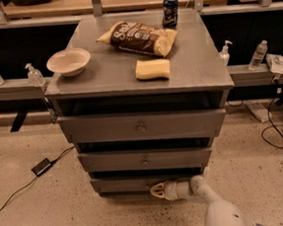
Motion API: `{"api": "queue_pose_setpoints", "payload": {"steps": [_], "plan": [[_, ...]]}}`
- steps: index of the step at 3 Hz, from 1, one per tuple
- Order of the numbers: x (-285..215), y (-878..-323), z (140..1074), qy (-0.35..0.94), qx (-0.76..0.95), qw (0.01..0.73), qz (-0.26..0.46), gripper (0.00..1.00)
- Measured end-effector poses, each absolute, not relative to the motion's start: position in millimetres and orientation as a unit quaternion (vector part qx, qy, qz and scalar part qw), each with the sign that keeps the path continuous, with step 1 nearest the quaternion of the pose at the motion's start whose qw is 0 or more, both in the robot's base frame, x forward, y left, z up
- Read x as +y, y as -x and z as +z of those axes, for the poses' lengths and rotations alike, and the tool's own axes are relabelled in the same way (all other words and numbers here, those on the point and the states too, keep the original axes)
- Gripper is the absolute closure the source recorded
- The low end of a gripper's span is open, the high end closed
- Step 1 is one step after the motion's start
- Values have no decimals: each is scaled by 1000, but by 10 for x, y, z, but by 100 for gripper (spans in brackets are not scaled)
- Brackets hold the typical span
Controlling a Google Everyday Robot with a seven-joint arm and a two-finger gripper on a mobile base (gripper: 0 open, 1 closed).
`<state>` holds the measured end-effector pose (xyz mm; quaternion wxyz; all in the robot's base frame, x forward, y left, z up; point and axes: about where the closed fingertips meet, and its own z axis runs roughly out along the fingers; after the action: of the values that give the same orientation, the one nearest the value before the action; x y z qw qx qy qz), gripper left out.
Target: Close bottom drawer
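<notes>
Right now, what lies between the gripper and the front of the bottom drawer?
Nothing. In the camera view, the gripper sits low against the front of the bottom drawer, near its middle, and no object or floor shows between them.
</notes>
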<state>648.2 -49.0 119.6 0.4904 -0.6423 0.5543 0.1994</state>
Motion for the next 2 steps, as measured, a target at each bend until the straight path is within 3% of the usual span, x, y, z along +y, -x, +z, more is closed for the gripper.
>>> {"api": "queue_pose_setpoints", "payload": {"steps": [2], "plan": [[-509, -6334, 1202, 626, 540, 509, 242, 100]]}}
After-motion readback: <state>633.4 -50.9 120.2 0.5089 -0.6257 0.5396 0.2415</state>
